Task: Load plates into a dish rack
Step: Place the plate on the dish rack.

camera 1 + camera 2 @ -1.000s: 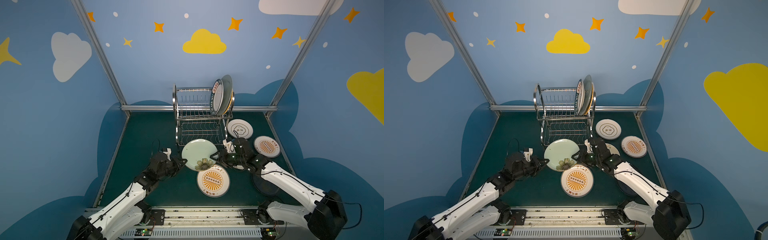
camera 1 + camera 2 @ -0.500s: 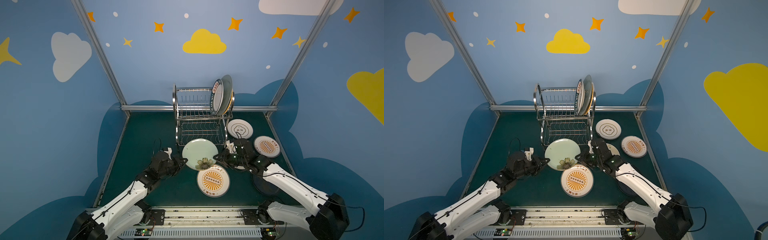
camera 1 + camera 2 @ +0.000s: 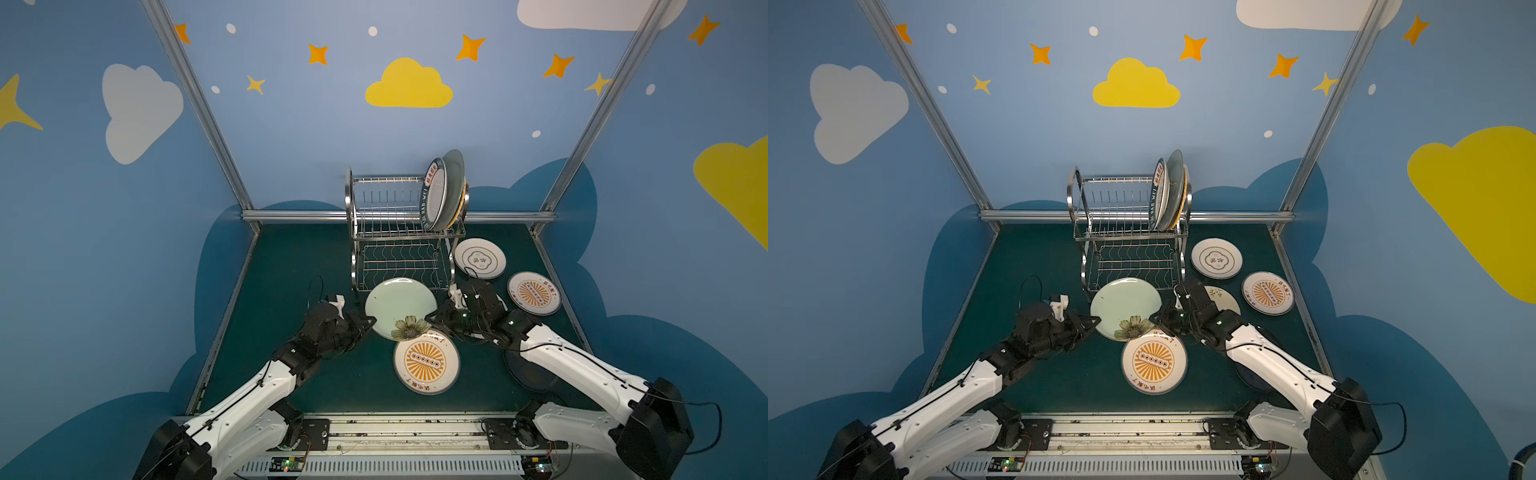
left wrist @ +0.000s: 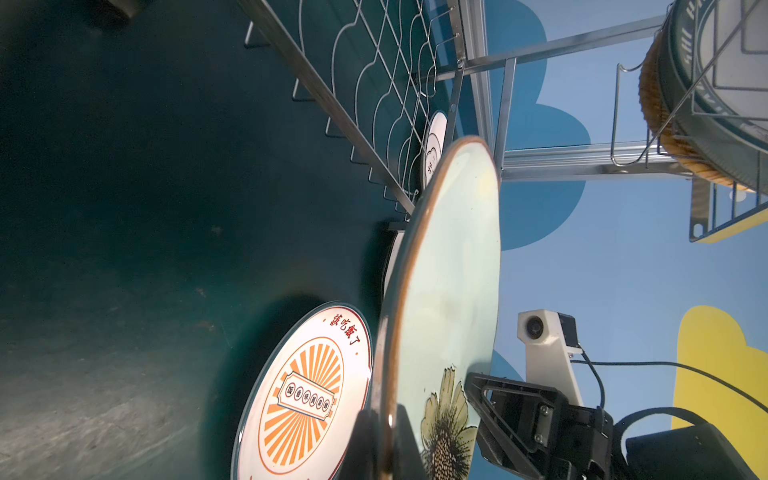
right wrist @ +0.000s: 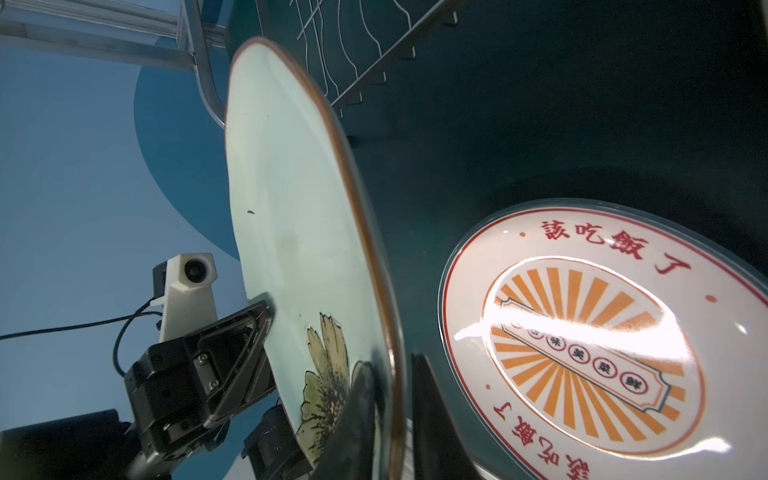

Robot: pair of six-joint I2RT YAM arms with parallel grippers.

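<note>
A pale green flower plate (image 3: 399, 303) (image 3: 1123, 303) hangs tilted just above the table, in front of the dish rack (image 3: 399, 232). My left gripper (image 3: 371, 322) (image 4: 384, 419) is shut on its left rim. My right gripper (image 3: 432, 322) (image 5: 392, 365) pinches the right rim beside the printed flower, one finger on the face and one behind. Standing in the rack's upper right slots are a letter-rimmed plate (image 3: 434, 195) and a grey-green plate (image 3: 455, 187). An orange-sunburst plate (image 3: 426, 360) lies flat just below the held plate.
Right of the rack lie a white emblem plate (image 3: 480, 257), a second sunburst plate (image 3: 534, 293) and a cream sprigged plate (image 3: 1223, 297) partly under my right wrist. A dark navy plate (image 3: 528, 374) lies beneath my right forearm. The rack's lower wavy tier (image 3: 401, 264) is close behind the held plate.
My right gripper's jaws have closed in on the flower plate's right rim. The plate and my left gripper have hardly moved.
</note>
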